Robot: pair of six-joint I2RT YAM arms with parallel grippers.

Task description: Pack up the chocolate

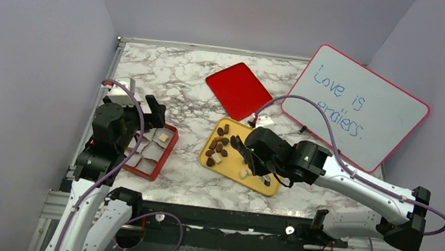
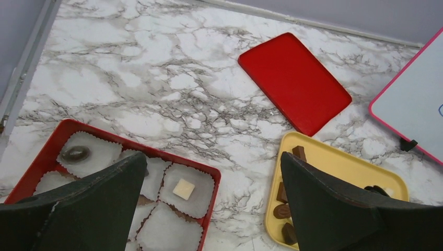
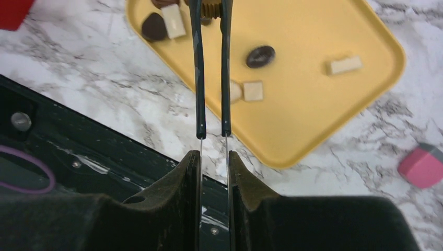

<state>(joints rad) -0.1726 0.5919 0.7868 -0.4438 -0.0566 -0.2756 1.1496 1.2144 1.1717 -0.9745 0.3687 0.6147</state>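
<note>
Found the left gripper [image 2: 211, 157] with its fingers spread wide and nothing between them, hanging over the red rectangular box [image 2: 48, 154] lined with white paper cups, on the left of the grey-veined marble-pattern table [image 1: 168, 80].

Found the right gripper [image 3: 214, 156] closed onto the thin black tweezers [image 3: 198, 78], pressing the two blades nearly together. Traced those blades out over the yellow rectangular plastic tray [image 3: 313, 104] at the table's centre. Noted something brown at the tips, cut off by the edge of the right wrist view; cannot tell what.

Located most of the bite-size chocolates [image 1: 218, 147] on that tray: a cluster of dark brown and cream-white pieces at its far left end, and a few scattered toward the near right. Logged beside the blades a dark oval piece, a cream-white square, a round cream piece partly hidden behind one blade, and a cream bar further off.

Counted three pieces in the box: a dark oval in one cup, another dark piece partly hidden behind the left finger, and a cream-white square in another cup closer to the tray.

Recorded a flat red rectangular lid [image 1: 238, 90] beyond the tray, a pink-framed whiteboard [image 1: 362, 111] reading "Love is endless." at the far right, and a pink eraser [image 3: 423, 166] on the marble near the tray, apart from it.
</note>
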